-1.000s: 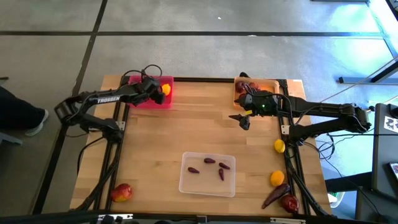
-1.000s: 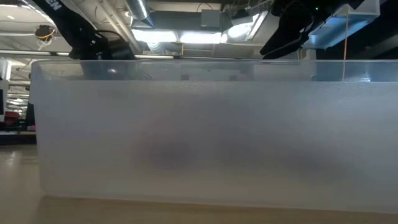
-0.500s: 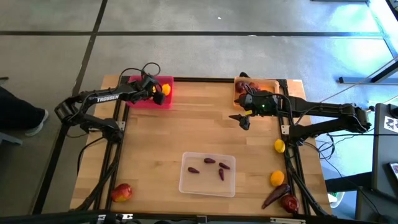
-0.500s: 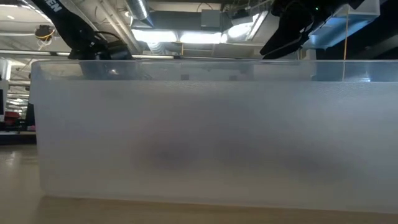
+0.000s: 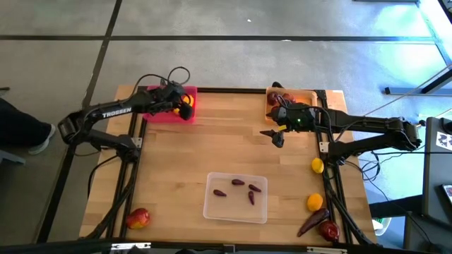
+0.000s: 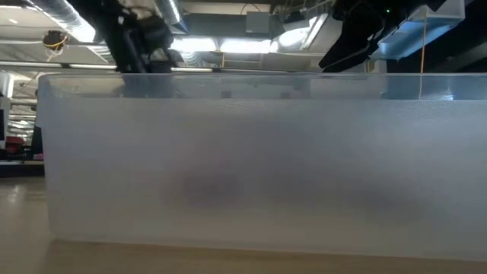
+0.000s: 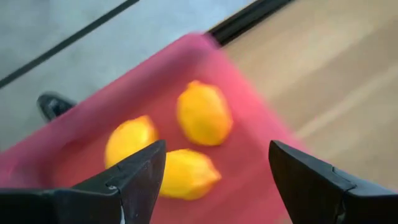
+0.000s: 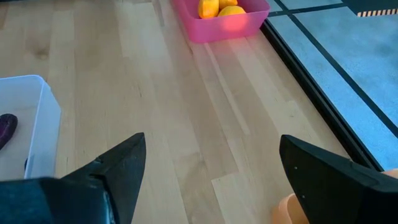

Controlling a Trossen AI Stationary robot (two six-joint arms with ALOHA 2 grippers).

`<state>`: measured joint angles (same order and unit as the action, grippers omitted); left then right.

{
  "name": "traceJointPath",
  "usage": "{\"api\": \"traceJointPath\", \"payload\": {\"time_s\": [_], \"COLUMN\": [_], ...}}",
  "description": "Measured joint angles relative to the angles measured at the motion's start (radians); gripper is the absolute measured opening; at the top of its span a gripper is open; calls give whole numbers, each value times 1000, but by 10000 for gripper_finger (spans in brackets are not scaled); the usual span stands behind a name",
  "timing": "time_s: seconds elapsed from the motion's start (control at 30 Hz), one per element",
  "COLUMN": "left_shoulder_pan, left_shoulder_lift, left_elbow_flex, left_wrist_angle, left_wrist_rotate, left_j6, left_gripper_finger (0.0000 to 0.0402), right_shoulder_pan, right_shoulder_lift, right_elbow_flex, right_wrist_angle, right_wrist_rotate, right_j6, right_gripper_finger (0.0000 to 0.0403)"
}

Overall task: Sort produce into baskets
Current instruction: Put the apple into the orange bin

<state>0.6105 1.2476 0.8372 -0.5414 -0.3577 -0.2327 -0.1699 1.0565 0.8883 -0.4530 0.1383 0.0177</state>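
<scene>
Produce is lying spread over the table (image 5: 176, 162) and in three baskets. Pink basket (image 5: 159, 111) is sitting at the far left corner; left wrist view is showing three lemons (image 7: 204, 114) lying in it, loose, none gripped. Left gripper (image 5: 185, 107) is hovering over the pink basket, fingers (image 7: 140, 177) standing apart, nothing between them.

Orange basket (image 5: 305, 96) is sitting at the far right corner with dark red fruit (image 5: 274, 97) in it. Right gripper (image 5: 274, 134) is hanging over bare wood just beside the orange basket, jaws spread wide and empty.

Clear basket (image 5: 212, 204) is resting near the front middle, holding four small purple pods (image 5: 237, 182). In the low view its frosted wall (image 6: 243, 160) is filling almost everything.

Loose pieces: two lemons (image 5: 317, 166) lying along the right edge, a long pod (image 5: 313, 220) and a red fruit (image 5: 328, 229) at the front right corner, a red-yellow fruit (image 5: 138, 218) at the front left corner
</scene>
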Motion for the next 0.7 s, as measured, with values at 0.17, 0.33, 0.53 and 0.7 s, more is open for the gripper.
{"api": "traceJointPath", "payload": {"time_s": [0.17,0.33,0.53,0.7], "left_shoulder_pan": [-133,-285,-458,-601], "left_shoulder_lift": [-37,-70,-108,-130], "left_elbow_flex": [46,66,66,66], "left_wrist_angle": [-33,-82,-183,-235], "left_wrist_rotate": [55,135,207,258], "left_j6": [-21,-83,-286,-429], "left_gripper_finger": [281,281,281,281], "right_shoulder_pan": [0,0,0,0], "right_shoulder_lift": [0,0,0,0], "right_elbow_flex": [0,0,0,0], "right_wrist_angle": [0,0,-12,-14], "right_wrist_rotate": [0,0,0,0], "right_j6": [0,1,4,4], "right_gripper_finger": [331,331,331,331]}}
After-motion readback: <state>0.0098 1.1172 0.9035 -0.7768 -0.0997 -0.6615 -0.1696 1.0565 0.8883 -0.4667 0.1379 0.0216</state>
